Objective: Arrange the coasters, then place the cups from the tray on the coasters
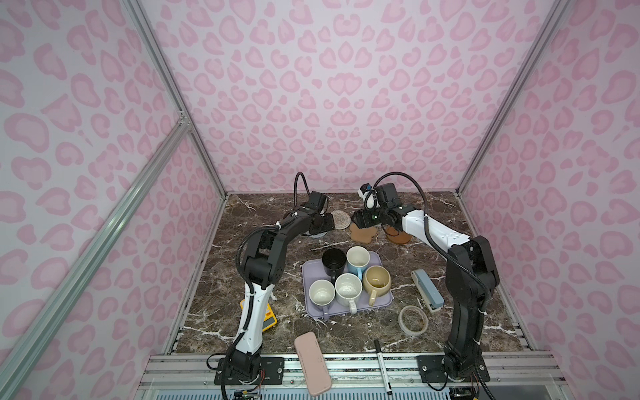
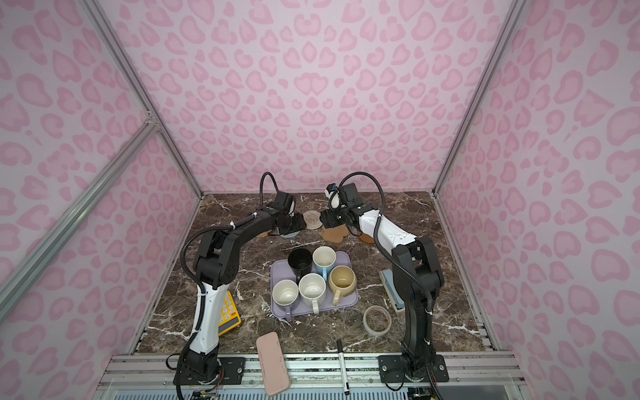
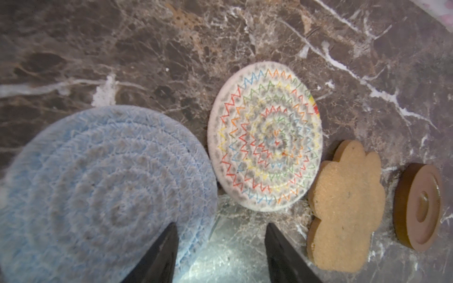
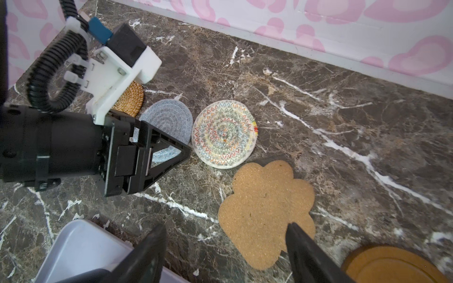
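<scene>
Jaws open and empty, left gripper (image 3: 220,225) and right gripper (image 4: 226,225) hovered over 5 coasters (image 4: 224,134) beyond the tray (image 1: 379,303); arranging looked almost done, the next move calling for gripping 1 of the coasters.

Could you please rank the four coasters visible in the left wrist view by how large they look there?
1. grey-blue coaster, though it lies nearest the camera
2. cream coaster
3. paw-shaped coaster
4. brown disc

left gripper (image 3: 220,224) hovers low and right gripper (image 4: 226,225) higher, angled toward each other, jaws apart.
</scene>
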`<state>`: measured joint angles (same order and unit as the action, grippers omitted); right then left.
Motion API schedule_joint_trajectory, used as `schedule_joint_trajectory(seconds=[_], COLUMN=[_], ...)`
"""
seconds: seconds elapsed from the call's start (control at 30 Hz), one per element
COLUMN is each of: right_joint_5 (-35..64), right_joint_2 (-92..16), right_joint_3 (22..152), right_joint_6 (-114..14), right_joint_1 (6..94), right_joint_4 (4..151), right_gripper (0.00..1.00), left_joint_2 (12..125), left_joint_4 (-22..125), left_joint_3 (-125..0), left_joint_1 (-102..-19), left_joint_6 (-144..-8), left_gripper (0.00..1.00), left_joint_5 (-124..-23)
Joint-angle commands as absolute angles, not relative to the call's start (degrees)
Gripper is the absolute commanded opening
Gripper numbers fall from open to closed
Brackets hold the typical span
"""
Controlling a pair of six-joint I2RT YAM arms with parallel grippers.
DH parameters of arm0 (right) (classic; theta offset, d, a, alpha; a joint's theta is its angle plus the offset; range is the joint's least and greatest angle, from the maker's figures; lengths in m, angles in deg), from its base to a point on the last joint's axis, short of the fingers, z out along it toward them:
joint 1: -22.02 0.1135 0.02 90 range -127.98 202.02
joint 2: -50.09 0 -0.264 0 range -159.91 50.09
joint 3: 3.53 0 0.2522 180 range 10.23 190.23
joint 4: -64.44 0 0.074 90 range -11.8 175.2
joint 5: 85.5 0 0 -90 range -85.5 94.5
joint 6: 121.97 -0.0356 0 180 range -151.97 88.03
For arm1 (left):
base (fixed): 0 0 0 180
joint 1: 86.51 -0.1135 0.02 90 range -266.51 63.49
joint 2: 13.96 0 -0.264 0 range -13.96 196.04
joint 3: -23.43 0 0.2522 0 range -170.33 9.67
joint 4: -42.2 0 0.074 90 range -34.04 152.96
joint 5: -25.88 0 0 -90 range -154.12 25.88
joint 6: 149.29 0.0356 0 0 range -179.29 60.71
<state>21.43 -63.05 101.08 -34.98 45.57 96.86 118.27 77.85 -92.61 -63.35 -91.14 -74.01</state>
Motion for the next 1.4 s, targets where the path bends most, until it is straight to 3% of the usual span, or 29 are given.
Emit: schedule_joint_trajectory(seconds=[0.0, 0.57, 0.7, 0.83, 1.37], right_joint_5=[21.65, 18.09, 16.55, 11.45, 8.07], right_joint_2=[-63.86, -72.77, -77.71, -83.34, -102.85], right_joint_3=[100.63, 108.66, 114.25, 121.27, 148.7], right_joint_6=[-35.57, -40.54, -39.69, -37.28, -33.24], right_joint_1=[45.58, 45.8, 46.78, 48.27, 50.21], right_joint_4=[95.74, 97.15, 99.73, 103.94, 117.96], right_gripper=[0.78, 0.76, 0.73, 0.72, 0.64], left_joint_2=[118.02, 105.26, 99.05, 92.93, 83.08], left_joint_4=[81.49, 77.33, 74.4, 72.01, 60.42], left_joint_3=[-91.34, -84.93, -78.59, -71.33, -53.07], left_joint_1=[-63.09, -63.78, -64.64, -64.75, -64.69], left_joint_6=[-92.95, -93.82, -94.42, -94.75, -99.78], left_gripper=[0.6, 0.71, 0.82, 0.98, 0.98], left_joint_5=[-75.13, -71.37, -72.28, -71.68, -73.19])
